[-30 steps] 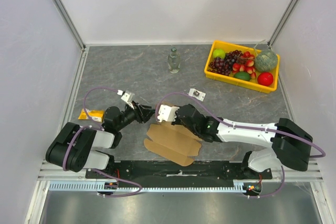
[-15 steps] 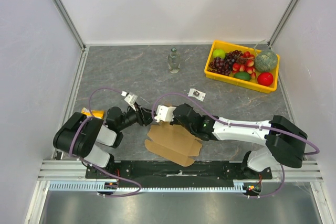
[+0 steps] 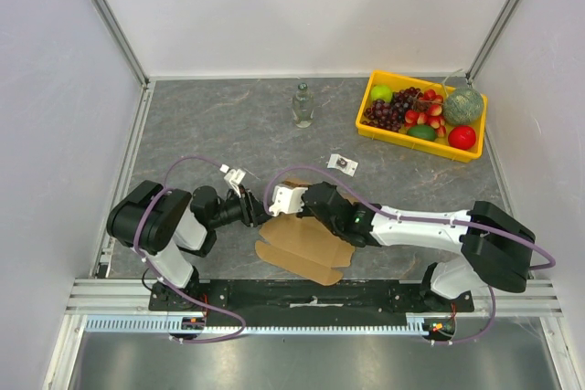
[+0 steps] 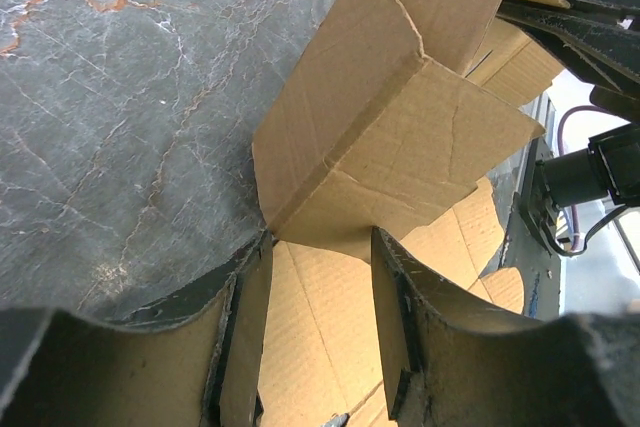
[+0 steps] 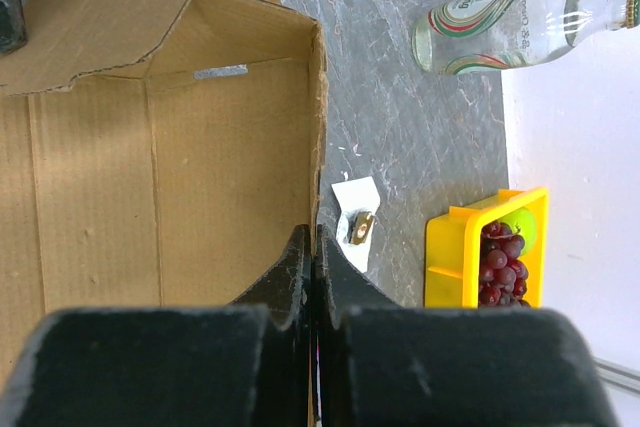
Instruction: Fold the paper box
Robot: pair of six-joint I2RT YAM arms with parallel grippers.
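The paper box is brown corrugated cardboard, lying partly folded near the front middle of the table, with its base flat and its far walls raised. My right gripper is shut on the top edge of one raised wall; in the right wrist view its fingertips pinch that edge. My left gripper is at the box's left corner. In the left wrist view it is part shut on a raised folded corner flap between its tips, with flat cardboard showing between the fingers.
A glass bottle stands at the back middle. A yellow tray of fruit sits at the back right. A small white card with a metal piece lies just behind the box. White walls enclose the table.
My left arm has swung right and its gripper has come up against the box's left corner. The right gripper has kept its hold on the wall.
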